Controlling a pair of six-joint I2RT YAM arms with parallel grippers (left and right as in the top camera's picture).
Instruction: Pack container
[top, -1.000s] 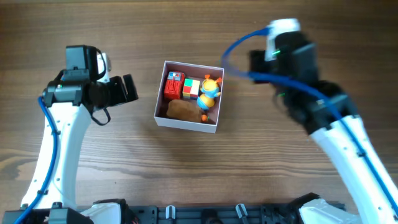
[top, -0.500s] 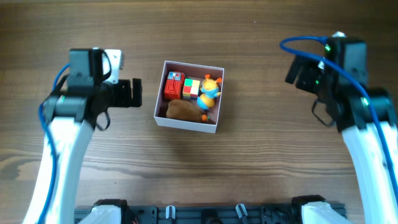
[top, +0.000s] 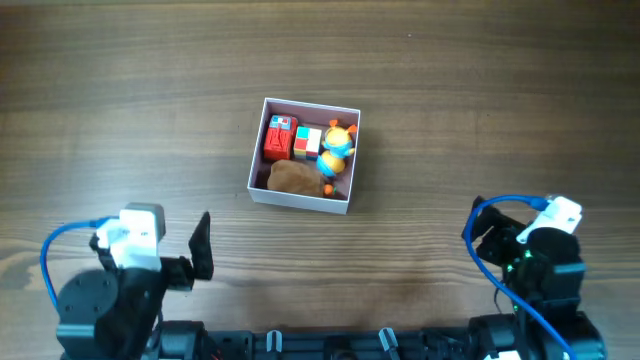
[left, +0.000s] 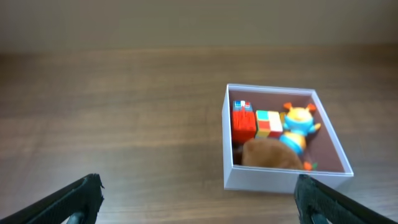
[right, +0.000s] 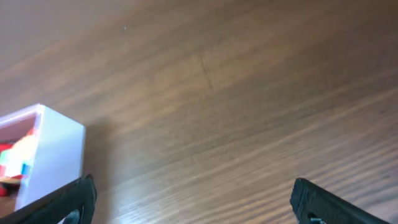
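Observation:
The container (top: 255, 166), a square white box with a dusty pink inside, sits mid-table. It holds a red toy (top: 279, 138), a multicoloured cube (top: 307, 141), a blue and orange figure (top: 337, 146) and a brown plush (top: 292, 177). It also shows in the left wrist view (left: 280, 178), and its white corner shows in the right wrist view (right: 56, 155). My left gripper (left: 199, 202) is open and empty, high at the front left, well short of the box. My right gripper (right: 193, 202) is open and empty at the front right, away from the box.
The wooden table (top: 460, 110) carries only the box. Both arms are folded back at the front edge, the left arm (top: 125, 280) and the right arm (top: 540, 265), with blue cables looped beside them.
Both arms have pulled back from beside the box toward the front edge of the table, the left to the front left, the right to the front right. The box and toys have not moved.

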